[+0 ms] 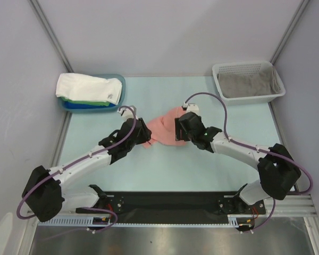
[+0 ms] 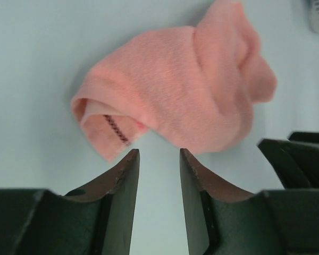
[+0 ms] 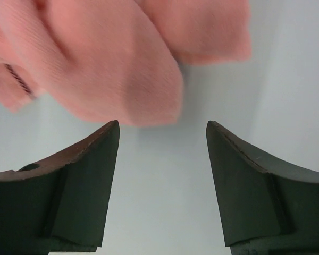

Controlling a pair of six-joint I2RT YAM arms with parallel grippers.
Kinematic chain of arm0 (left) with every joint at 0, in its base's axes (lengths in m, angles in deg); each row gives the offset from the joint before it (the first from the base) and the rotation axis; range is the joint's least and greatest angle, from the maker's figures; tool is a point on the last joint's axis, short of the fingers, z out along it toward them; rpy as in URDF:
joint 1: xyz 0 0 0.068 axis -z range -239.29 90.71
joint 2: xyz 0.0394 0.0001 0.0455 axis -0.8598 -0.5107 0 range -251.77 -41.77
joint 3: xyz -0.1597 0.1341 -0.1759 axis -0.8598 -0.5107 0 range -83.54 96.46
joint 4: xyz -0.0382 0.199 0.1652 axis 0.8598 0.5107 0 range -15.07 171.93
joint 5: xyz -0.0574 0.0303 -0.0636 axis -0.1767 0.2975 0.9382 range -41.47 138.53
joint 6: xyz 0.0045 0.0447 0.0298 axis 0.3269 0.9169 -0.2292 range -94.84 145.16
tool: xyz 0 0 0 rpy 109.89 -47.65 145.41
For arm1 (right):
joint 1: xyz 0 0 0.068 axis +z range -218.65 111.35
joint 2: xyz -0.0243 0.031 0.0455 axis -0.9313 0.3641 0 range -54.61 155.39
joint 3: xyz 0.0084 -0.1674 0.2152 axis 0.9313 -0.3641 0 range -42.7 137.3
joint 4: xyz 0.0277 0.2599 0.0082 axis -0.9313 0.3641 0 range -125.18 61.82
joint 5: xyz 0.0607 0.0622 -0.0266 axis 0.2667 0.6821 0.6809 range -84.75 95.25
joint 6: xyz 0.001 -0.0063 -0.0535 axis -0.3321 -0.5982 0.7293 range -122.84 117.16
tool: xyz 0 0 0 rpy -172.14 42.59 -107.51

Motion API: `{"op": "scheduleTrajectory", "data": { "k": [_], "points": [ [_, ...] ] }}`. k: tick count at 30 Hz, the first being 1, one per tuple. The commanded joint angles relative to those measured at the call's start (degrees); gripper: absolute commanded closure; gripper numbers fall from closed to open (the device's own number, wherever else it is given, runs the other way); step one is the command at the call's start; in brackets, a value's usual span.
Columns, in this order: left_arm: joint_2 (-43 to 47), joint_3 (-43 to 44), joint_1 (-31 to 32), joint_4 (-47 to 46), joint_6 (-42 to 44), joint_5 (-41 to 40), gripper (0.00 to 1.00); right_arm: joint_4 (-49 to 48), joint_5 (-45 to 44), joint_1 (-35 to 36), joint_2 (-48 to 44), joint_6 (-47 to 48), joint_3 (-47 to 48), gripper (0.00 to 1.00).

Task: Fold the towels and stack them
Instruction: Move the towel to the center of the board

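Observation:
A crumpled salmon pink towel (image 1: 164, 127) lies bunched in the middle of the table, between my two grippers. My left gripper (image 1: 144, 133) is open at its left edge; in the left wrist view the pink towel (image 2: 186, 101) sits just beyond the empty left gripper (image 2: 159, 154). My right gripper (image 1: 178, 127) stands open over the towel's right side; its wrist view shows the pink towel (image 3: 111, 58) ahead of the right gripper (image 3: 162, 126), nothing between the fingers. Folded white, green and blue towels (image 1: 89, 87) are stacked at the back left. A grey towel (image 1: 245, 84) lies in the basket.
The blue plastic tray (image 1: 123, 84) holds the folded stack at the back left. A white perforated basket (image 1: 276, 87) stands at the back right. Grey walls enclose the table on three sides. A black rail with the arm bases runs along the near edge.

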Motion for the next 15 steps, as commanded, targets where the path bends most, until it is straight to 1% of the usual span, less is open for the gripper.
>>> {"op": "scheduleTrajectory", "data": {
  "k": [1, 3, 4, 6, 7, 9, 10, 14, 15],
  "points": [
    [-1.01, -3.15, -2.6, 3.45, -3.1, -1.46, 0.58, -1.34, -4.05, -0.39, -4.87, -3.48, -6.05, 0.29],
    [-1.71, -4.04, -2.96, 1.95, -3.28, -0.66, 0.59, -4.06, -1.96, -1.09, -5.58, -3.75, -8.77, 0.28],
    [-1.89, -4.66, -3.31, 1.43, -3.28, -0.4, 0.59, -7.29, 1.19, -1.44, -5.75, -3.57, -11.22, 0.28],
    [-2.5, -5.01, -3.4, 0.54, -3.36, -0.13, 0.59, -11.87, 4.72, -2.15, -5.93, -2.61, -13.78, 0.28],
    [-2.59, -5.54, -3.49, 0.37, -3.45, 0.04, 0.59, -16.68, 7.61, -2.5, -5.76, -2.52, -15.88, 0.28],
    [-2.59, -6.24, -3.66, -1.12, -3.45, 0.57, 0.59, -20.31, 11.13, -3.9, -5.23, -2.51, -17.3, 0.28],
    [-2.68, -6.77, -3.84, -1.39, -3.54, 0.66, 0.59, -22.59, 11.76, -4.34, -4.27, -2.95, -17.66, 0.28],
    [-3.2, -8.44, -4.28, -3.06, -4.41, 1.01, 0.59, -26.56, 14.14, -6.1, -0.93, -4.88, -17.75, 0.33],
    [-3.03, -9.49, -4.28, -3.5, -4.59, 1.18, 0.59, -27.44, 13.79, -6.1, -0.4, -5.41, -18.01, 0.37]
  ]
}}
